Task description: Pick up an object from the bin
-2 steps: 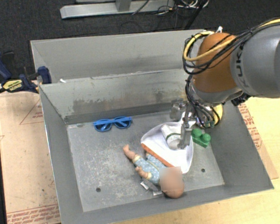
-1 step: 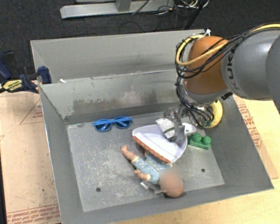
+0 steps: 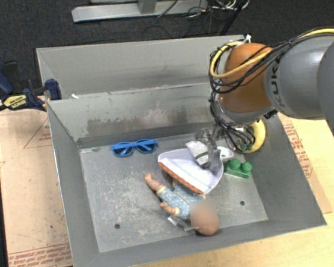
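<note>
The gripper [image 3: 210, 153] hangs low at the right side of the grey bin [image 3: 69, 171], right over the right-hand end of a white shoe [image 3: 183, 169] with a reddish-brown sole. Its tip is down at the shoe's upper edge. The wrist and cables cover the spot, so I cannot tell whether the gripper is open or closed on it.

The shoe lies in the middle-right of the bin floor, tipped onto its side, with the sole turned toward the near-left and the white upper facing far-right. It sits that way because the sole edge rests against a baby doll [image 3: 178, 201] in blue patterned clothes, which props it up. The shoe's long axis runs diagonally from far-left to near-right. The doll lies almost parallel to it, feet to the far-left and head toward the near wall.

By my judgement, the raised white rim at the right end is the sensible place to grip: it stands clear of the floor, and a green toy brick [image 3: 238, 168] just beside it leaves that end crowded but reachable. Blue sunglasses [image 3: 134, 147] lie well apart by the far wall, clear of this pick.
</note>
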Motion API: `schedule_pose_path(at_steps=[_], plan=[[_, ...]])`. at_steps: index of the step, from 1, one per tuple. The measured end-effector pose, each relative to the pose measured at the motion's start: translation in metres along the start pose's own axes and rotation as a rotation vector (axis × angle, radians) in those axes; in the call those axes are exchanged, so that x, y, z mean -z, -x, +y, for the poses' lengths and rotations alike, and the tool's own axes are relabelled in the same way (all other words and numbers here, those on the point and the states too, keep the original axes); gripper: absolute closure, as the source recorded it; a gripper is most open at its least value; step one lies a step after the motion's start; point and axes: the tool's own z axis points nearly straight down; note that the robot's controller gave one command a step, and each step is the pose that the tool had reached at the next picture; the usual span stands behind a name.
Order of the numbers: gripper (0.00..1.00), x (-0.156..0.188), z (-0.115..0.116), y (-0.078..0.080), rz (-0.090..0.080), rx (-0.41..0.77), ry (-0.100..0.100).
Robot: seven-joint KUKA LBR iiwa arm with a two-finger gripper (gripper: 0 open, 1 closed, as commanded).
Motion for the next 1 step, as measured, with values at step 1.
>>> schedule_pose_path(at_steps=[1], plan=[[1.00,0.1273,0.0062,-0.0046,-0.005,-0.021,0.000]])
